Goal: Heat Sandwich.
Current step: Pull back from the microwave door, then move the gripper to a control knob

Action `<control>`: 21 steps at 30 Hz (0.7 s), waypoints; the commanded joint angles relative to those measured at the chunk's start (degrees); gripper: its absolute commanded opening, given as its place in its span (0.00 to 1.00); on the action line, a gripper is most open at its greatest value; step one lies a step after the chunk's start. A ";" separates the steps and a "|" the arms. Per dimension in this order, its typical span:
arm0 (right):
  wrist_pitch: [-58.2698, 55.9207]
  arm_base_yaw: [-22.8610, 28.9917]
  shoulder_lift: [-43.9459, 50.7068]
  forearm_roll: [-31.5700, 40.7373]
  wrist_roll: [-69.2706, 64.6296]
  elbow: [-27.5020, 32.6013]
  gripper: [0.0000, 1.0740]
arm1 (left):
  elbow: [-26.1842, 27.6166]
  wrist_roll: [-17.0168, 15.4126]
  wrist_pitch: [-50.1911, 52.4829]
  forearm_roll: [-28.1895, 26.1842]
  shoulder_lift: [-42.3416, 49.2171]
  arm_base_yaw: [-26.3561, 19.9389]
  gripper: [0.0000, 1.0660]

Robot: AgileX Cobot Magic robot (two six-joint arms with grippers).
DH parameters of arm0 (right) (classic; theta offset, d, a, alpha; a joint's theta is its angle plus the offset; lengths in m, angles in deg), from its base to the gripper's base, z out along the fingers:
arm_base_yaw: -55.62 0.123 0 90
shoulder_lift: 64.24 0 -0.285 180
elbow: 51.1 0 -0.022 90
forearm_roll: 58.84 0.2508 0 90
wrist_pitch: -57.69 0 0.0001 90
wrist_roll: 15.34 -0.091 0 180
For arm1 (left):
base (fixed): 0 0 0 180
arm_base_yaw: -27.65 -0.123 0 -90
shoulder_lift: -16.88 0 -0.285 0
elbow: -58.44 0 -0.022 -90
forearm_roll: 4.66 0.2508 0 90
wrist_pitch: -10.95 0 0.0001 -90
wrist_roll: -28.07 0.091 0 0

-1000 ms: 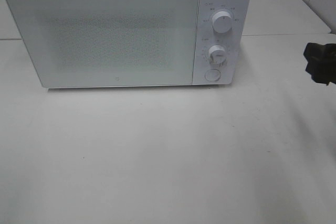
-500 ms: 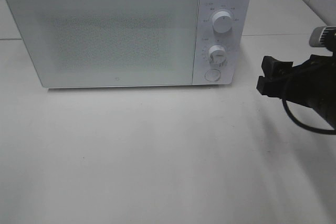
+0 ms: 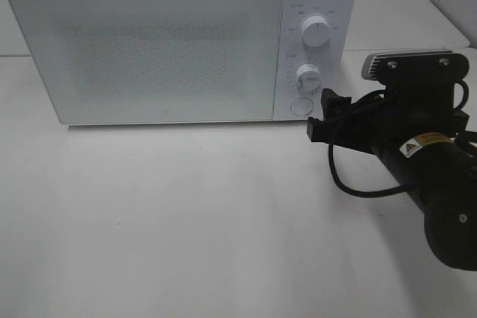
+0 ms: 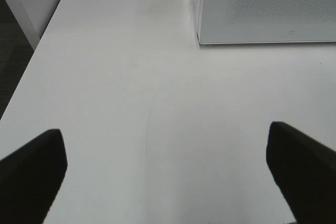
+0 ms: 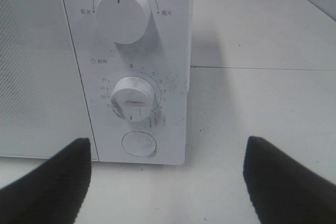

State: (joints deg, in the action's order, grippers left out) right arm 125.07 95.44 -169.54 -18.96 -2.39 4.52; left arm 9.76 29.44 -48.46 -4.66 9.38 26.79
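Item: sandwich. It shows in no view, so its place, look and long axis cannot be told.
Container: white microwave [image 3: 164, 42] on the table [image 3: 186, 221], door [image 3: 149, 46] shut and its contents hidden.
Right gripper [image 3: 322, 113]: fingers spread and empty, just before the round button [image 5: 139, 144] under two knobs.
Left gripper [image 4: 168, 177]: fingers spread wide over the table.

The right pincer [image 3: 323, 113] hangs near the microwave [image 3: 149, 50].

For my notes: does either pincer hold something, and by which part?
Nothing is held. The right pincer is open before the microwave; the left pincer is open above the table.
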 commanded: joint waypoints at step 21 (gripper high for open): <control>2.41 -0.63 -14.67 0.17 0.52 -14.32 0.71 | -0.23 -0.06 0.46 0.00 1.49 0.00 0.92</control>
State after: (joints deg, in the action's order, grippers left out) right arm 126.56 95.10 -184.15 -18.22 -2.39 -9.24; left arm 9.76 29.44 -48.46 -4.38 9.38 26.79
